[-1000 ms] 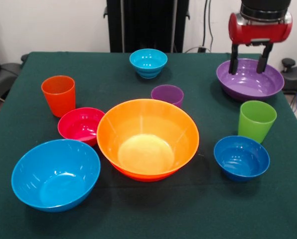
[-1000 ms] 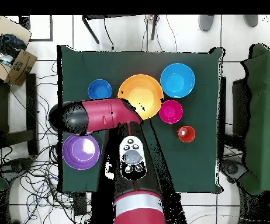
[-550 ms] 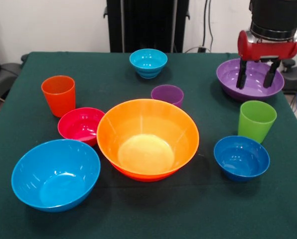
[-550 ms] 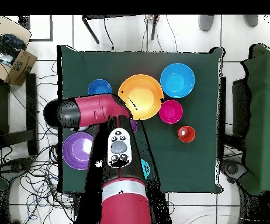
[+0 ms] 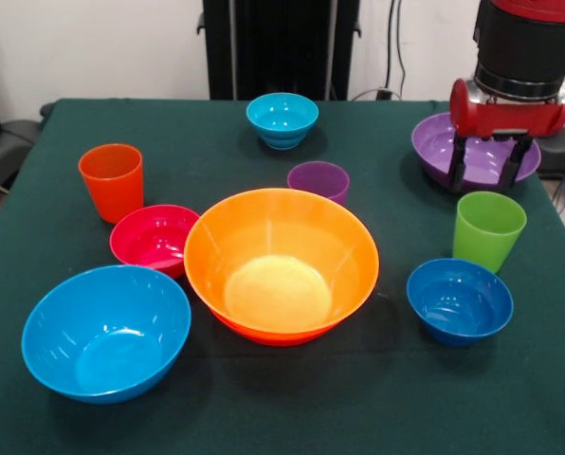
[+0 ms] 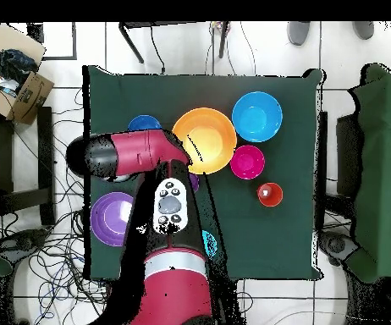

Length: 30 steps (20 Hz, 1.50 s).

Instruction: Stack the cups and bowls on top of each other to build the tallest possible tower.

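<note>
Tabletop: the dark green cloth-covered tabletop (image 5: 264,398) carried every piece loose; no tower had been started.
Base bowl: the large glossy yellow-orange plastic bowl (image 5: 281,261) sat mid-table, its own deeper orange outside showing below.
Large bowls: the big sky-blue plastic bowl (image 5: 105,332) lay at the near corner; the broad purple plastic bowl (image 5: 444,152) lay at the far edge, under the arm.
Small bowls: the magenta bowl (image 5: 153,237) stood just beside the base bowl, the dark blue bowl (image 5: 459,300) near the front, the cyan bowl (image 5: 282,118) at the back.
Cups: the orange tumbler (image 5: 112,180), the purple tumbler (image 5: 318,180) and the lime green tumbler (image 5: 488,229) stood upright and apart.
Hand: the red and black arm's hand (image 5: 489,163) hung with its two dark fingers spread wide and empty, tips well above the table near the purple bowl's near rim.
Doing it well: I judged it should settle one finger inside and one outside the wall, then close gently so the slick rim would not tip.
Change: against the earlier frames, the hand had dropped lower and shifted toward the lime green tumbler; nothing else had moved.
</note>
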Each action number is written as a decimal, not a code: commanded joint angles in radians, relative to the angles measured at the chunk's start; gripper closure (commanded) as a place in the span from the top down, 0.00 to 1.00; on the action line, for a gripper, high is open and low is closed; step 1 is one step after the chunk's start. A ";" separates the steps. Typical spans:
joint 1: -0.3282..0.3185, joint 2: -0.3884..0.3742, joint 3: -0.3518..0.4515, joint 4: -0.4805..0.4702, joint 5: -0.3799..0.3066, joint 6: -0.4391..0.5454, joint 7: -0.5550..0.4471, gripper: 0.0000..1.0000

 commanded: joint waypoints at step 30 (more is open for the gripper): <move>0.141 0.180 -0.048 -0.106 0.049 -0.028 0.150 1.00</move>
